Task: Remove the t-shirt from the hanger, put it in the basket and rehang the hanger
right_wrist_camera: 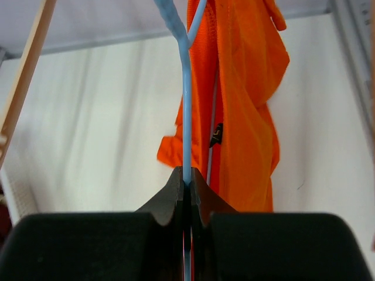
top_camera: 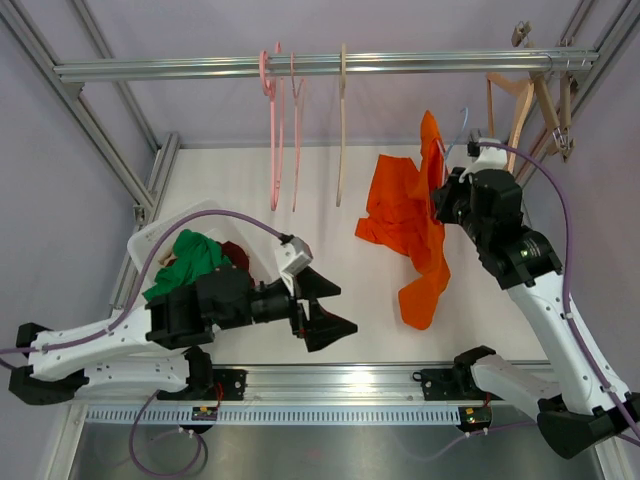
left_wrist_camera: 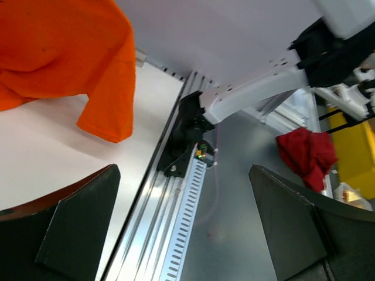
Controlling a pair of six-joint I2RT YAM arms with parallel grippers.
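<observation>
Hanger pinned, shirt not yet off.
Your right claw (right_wrist_camera: 186,178) clamps the blue hanger (right_wrist_camera: 185,117), orange t-shirt (top_camera: 408,215) draped from it; left claw (top_camera: 325,305) gapes empty — bring it over and pull the cloth.

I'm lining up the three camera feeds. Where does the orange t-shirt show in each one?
Top external: orange t-shirt right of centre, beside the right arm's wrist.
Left wrist: orange t-shirt in the upper left corner.
Right wrist: orange t-shirt upper centre-right, behind the blue hanger clamped in the right pincer.
Shared landmark: the white table beneath it in all three.
</observation>
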